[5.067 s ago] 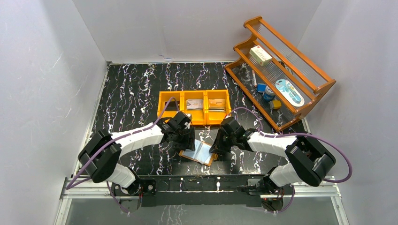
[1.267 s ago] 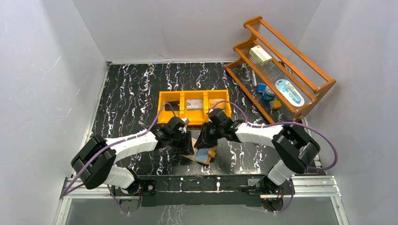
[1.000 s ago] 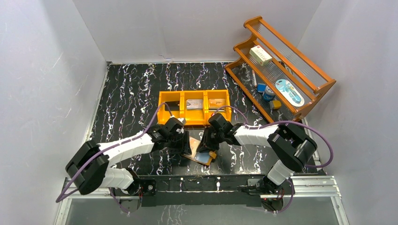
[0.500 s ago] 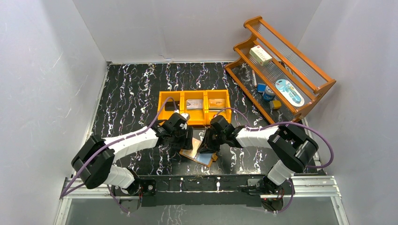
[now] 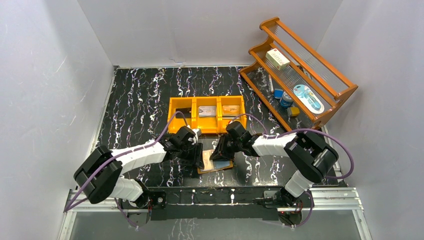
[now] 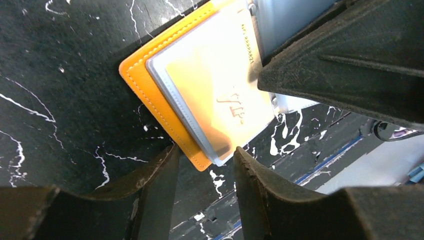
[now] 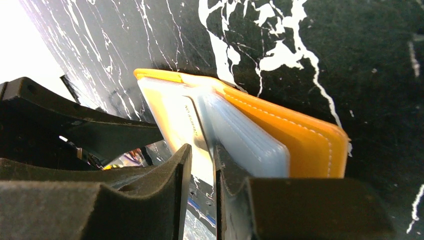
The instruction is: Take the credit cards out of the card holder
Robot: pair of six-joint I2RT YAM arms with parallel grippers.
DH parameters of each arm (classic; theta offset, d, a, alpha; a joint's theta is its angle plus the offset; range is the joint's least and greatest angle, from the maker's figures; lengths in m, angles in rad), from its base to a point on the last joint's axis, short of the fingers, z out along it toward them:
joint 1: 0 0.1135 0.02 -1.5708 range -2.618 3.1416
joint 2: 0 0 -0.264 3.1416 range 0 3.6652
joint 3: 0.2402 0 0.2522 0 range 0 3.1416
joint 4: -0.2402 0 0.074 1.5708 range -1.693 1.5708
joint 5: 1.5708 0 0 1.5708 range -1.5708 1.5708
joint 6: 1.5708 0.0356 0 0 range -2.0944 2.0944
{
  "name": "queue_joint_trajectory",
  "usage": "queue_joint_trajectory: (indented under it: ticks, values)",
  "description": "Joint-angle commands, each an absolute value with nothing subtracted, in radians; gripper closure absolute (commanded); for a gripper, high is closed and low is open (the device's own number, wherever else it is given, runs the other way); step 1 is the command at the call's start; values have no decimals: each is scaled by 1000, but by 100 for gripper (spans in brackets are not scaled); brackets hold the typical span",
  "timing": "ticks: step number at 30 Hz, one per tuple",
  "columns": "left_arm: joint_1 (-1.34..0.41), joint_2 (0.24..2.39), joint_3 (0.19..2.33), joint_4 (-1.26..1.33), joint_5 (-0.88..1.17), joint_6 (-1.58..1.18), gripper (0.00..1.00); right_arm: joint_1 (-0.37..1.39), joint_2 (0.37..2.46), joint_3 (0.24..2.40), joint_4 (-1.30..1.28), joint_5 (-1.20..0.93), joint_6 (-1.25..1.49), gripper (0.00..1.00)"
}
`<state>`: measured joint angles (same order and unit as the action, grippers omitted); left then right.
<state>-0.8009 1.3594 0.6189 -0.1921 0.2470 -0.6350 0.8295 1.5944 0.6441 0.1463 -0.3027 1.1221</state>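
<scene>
While the small tan-orange leather-like folding card holder (image 5: 215,166) lay open on the black, white-veined tabletop (image 5: 140,95) at lower centre of the overhead view, near the orange three-compartment plastic bin (image 5: 206,98) above it in the frame, the left wrist view showed a gold-coloured plastic credit card (image 6: 210,85) behind the top clear sleeve. That card was embossed with what looked like "VIP", and a row of small digits ran along one edge, too fine to read. The right gripper (image 7: 202,146) stood almost pressed together, pinching one pale sleeve leaf of the card holder, with the digits printed on the gold-coloured card. The left gripper (image 6: 205,150) was spread, the holder's corner showing in the gap; whether the fingers touched it could not be told. Half a second earlier the holder had lain skewed, with a pale-blue sleeve showing at its lower right; now its long edge ran level with the table's near edge, and the left gripper sat lower in the frame.
</scene>
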Motion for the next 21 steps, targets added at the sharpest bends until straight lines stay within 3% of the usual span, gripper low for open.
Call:
queue_joint_trajectory:
  ticks: [1, 10, 21]
  values:
    - [-808, 1303, 607, -178, 292, -673, 58, 831, 1604, 653, 202, -338, 1113, 69]
    - [-808, 1268, 709, -342, 108, -660, 54, 831, 1553, 618, 192, -313, 1099, 70]
    - [-807, 1323, 756, -253, 220, -673, 54, 831, 1536, 582, 249, -308, 1119, 71]
